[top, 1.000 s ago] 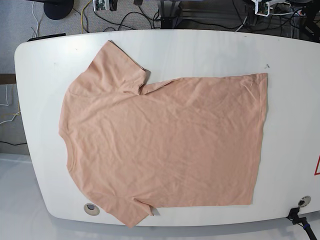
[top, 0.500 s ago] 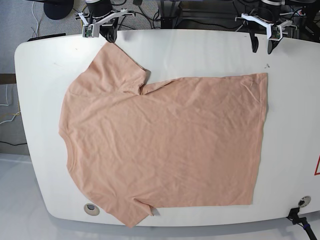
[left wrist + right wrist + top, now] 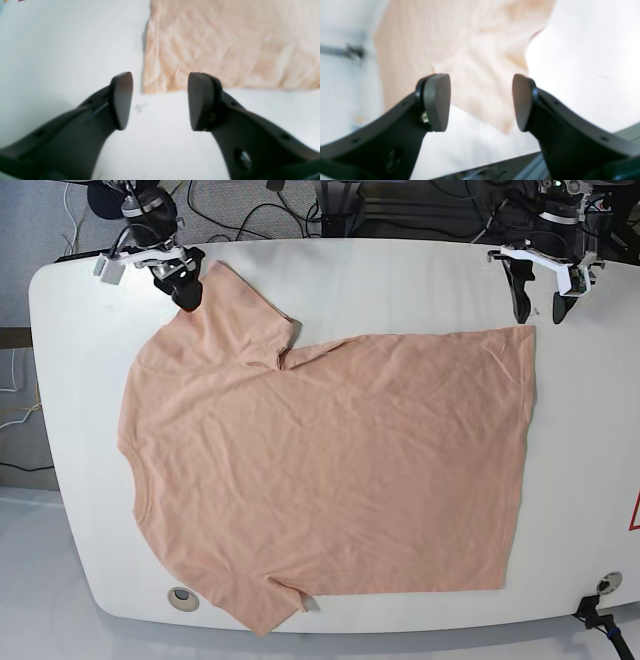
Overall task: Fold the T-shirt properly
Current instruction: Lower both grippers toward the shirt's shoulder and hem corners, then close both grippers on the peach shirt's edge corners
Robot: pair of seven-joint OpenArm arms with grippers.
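Progress: So far nothing is folded; the T-shirt (image 3: 330,460) lies flat and spread on the white bench (image 3: 400,275), collar toward the base view's left, hem toward its right, both sleeves out.
Left gripper: the left gripper (image 3: 541,298) hangs over the far hem corner; in its wrist view the fingers (image 3: 121,100) stand spread apart, holding nothing, with the corner of cloth showing between them.
Right gripper: the right gripper (image 3: 186,288) is at the far sleeve; its fingers (image 3: 437,102) are likewise released and empty, the sleeve tip lying in the gap. Whether either touches cloth I cannot tell.
Left to do: judging by this, every fold remains, with the first grasp not yet made.
Surroundings: cables (image 3: 260,220) and dark stands crowd the floor beyond the bench; a round hole (image 3: 181,598) sits in the near edge beside the near sleeve, another (image 3: 608,583) at the near right.
Obstacles: none lie on the shirt; light wrinkles only.
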